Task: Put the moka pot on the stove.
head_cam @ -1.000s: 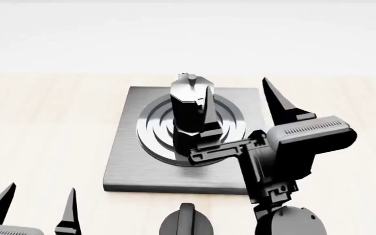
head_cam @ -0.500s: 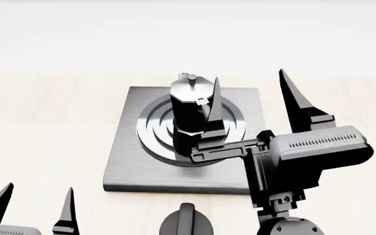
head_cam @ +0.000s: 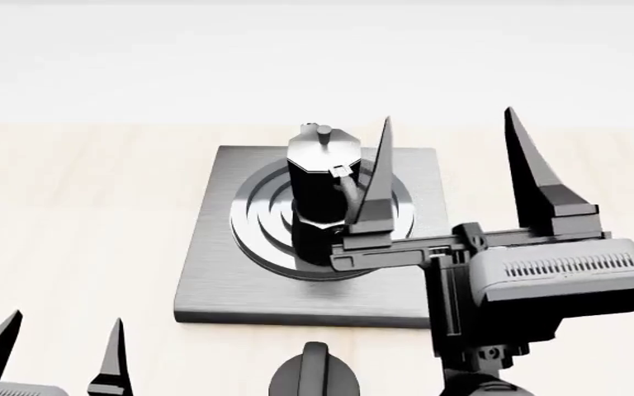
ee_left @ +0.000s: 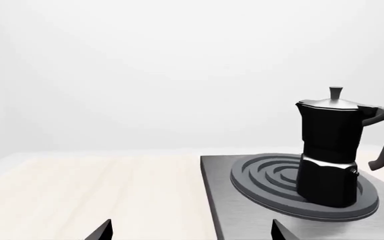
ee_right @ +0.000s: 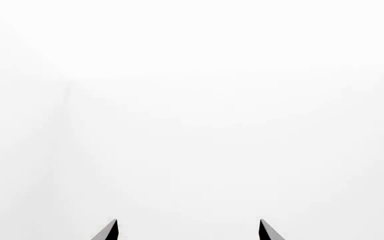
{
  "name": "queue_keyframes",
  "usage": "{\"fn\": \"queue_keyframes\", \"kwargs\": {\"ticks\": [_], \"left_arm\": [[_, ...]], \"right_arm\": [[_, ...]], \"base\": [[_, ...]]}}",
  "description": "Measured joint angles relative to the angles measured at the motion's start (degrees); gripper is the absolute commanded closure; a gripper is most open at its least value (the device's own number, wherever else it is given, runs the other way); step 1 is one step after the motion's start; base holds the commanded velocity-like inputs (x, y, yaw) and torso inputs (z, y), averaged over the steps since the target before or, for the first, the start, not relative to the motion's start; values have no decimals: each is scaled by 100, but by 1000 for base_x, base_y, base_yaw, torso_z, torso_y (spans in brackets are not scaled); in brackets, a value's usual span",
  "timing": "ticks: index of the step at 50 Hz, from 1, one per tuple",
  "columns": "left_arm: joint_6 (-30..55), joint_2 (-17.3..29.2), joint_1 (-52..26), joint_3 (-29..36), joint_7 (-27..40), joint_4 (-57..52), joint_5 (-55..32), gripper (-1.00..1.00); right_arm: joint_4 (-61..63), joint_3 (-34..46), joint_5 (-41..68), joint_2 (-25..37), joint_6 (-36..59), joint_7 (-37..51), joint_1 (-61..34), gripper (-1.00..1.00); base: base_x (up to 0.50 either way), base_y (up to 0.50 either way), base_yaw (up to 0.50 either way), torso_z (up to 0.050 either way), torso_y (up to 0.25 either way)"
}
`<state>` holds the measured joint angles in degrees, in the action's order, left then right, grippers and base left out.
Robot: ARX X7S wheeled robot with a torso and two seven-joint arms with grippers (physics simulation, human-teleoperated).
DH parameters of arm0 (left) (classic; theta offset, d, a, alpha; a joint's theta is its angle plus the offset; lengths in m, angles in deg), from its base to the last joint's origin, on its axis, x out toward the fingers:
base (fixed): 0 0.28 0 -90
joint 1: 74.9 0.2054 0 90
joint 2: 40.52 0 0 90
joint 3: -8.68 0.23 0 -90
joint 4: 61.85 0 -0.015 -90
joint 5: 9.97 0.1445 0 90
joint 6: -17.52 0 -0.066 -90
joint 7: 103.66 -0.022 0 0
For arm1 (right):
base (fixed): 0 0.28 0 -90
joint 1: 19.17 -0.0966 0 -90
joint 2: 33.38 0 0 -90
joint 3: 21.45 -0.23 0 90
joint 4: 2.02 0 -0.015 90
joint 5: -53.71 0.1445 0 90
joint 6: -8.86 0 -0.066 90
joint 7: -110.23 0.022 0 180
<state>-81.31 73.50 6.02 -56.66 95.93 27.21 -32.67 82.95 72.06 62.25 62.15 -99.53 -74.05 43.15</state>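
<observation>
The moka pot (head_cam: 319, 194) stood upright on the ringed burner in the middle of the stove (head_cam: 218, 272), which lay flat on the pale wooden worktop (head_cam: 75, 214). My right end effector (head_cam: 449, 140) hung beside the pot with its fingers spread wide, holding nothing. My left end effector (head_cam: 59, 342) waited near the worktop's front edge, also spread wide. A black knob (head_cam: 314, 375) sat by the stove's front edge.
</observation>
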Motion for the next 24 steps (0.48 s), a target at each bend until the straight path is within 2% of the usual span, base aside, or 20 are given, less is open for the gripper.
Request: {"fn": "queue_keyframes", "kwargs": {"ticks": [24], "left_arm": [[-68, -21, -10, 5, -27, 115, -26, -100]], "right_arm": [[47, 93, 101, 89, -407, 217, 78, -100]], "base": [[0, 0, 0, 0, 0]]}}
